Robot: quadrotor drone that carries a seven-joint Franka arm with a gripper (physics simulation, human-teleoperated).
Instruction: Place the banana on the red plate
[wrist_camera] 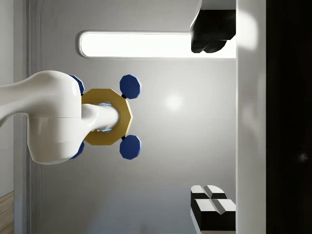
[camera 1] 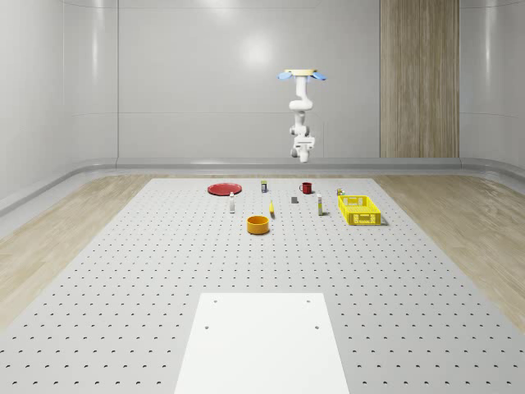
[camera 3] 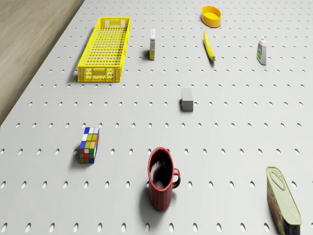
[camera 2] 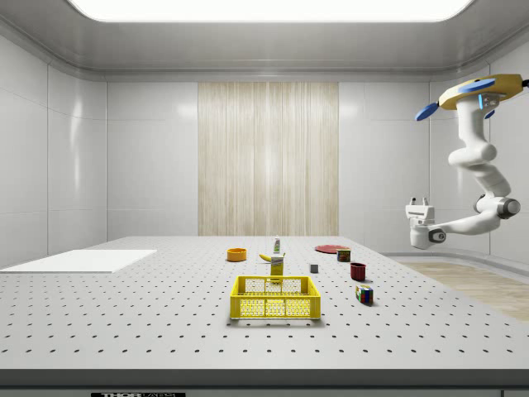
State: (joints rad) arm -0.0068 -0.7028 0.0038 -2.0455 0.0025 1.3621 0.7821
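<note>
My drone hovers high beyond the mug; end effector open, empty. I descend toward the banana, aligning across it.

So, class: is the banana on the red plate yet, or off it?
Off. The banana lies on the perforated table beside the orange bowl, apart from the red plate. The drone hovers high with the gripper nowhere near it.
</note>
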